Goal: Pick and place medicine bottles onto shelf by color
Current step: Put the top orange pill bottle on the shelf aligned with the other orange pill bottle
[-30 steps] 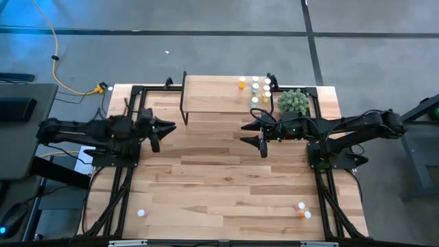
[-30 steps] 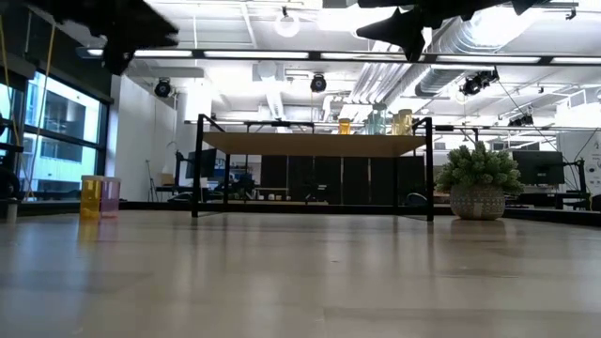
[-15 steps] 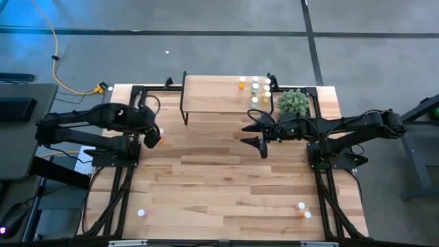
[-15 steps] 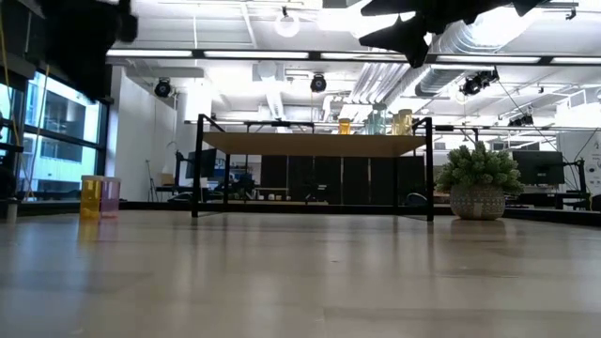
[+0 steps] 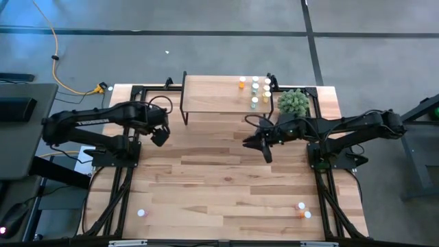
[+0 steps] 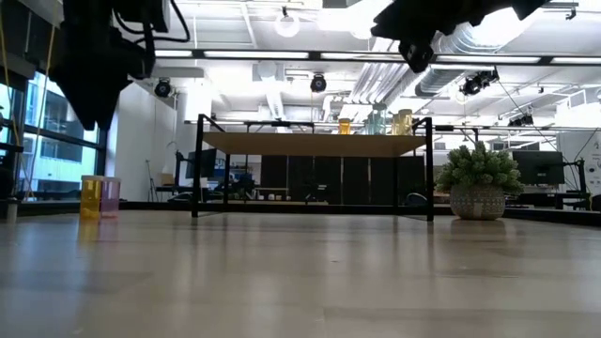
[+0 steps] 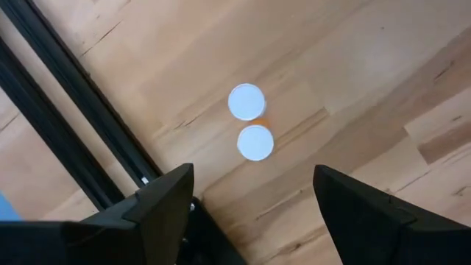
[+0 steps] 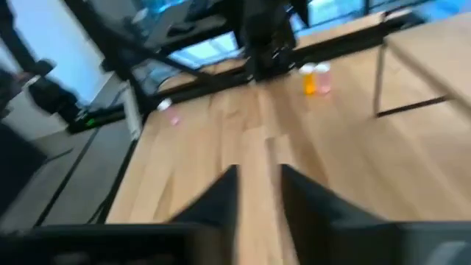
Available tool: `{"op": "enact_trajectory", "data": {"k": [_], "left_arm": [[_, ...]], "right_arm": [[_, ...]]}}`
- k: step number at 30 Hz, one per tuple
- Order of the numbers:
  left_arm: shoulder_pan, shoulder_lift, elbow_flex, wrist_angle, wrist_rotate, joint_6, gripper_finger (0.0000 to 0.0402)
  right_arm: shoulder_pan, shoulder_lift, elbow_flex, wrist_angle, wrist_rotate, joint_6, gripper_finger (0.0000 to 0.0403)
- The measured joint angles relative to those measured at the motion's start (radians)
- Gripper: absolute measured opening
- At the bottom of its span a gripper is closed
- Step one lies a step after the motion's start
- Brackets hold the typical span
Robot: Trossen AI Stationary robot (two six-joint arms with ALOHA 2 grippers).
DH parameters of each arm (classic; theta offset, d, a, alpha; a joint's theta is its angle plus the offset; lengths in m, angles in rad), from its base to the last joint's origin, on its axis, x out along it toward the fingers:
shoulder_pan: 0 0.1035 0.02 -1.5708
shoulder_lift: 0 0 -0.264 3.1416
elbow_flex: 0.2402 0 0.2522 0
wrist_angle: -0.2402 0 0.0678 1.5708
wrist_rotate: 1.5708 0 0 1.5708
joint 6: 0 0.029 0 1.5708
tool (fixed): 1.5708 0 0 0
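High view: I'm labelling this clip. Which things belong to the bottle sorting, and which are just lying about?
Job: shelf; bottles on it; two bottles under the open left gripper; near-edge bottles; right gripper before the shelf.
Lying about: plant; yellow cable.

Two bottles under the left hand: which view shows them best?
Left wrist view: the two bottles sit side by side between the open left hand's fingers, white caps up. Low view shows them side-on, yellow and pink. Right wrist view shows them blurred, orange and pink. High view: hidden by the arm.
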State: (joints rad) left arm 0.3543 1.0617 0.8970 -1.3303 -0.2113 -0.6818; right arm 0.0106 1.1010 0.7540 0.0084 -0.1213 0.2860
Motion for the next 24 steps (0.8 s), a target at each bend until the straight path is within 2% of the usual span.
{"op": "enact_trajectory", "data": {"k": [2,5,10,17,24], "left_arm": [[0.001,0.011,0.000,0.000,-0.001,-0.016,0.0269],[0.001,0.018,-0.028,0.028,0.003,-0.022,0.0269],[0.001,0.018,-0.139,0.127,0.065,-0.015,0.0269],[0.001,0.018,-0.232,0.195,0.042,-0.041,0.0269],[0.002,0.018,-0.270,0.278,0.030,-0.024,0.0266]], "right_arm": [[-0.011,-0.003,0.000,-0.033,-0.057,0.001,0.0015],[-0.020,-0.003,0.000,-0.061,-0.075,0.019,0.0021],[-0.049,-0.003,-0.026,-0.049,-0.124,0.010,0.0005],[-0.063,-0.008,-0.125,0.074,-0.123,0.101,0.0001],[-0.063,-0.008,-0.140,0.132,-0.123,0.107,0.0000]]}}
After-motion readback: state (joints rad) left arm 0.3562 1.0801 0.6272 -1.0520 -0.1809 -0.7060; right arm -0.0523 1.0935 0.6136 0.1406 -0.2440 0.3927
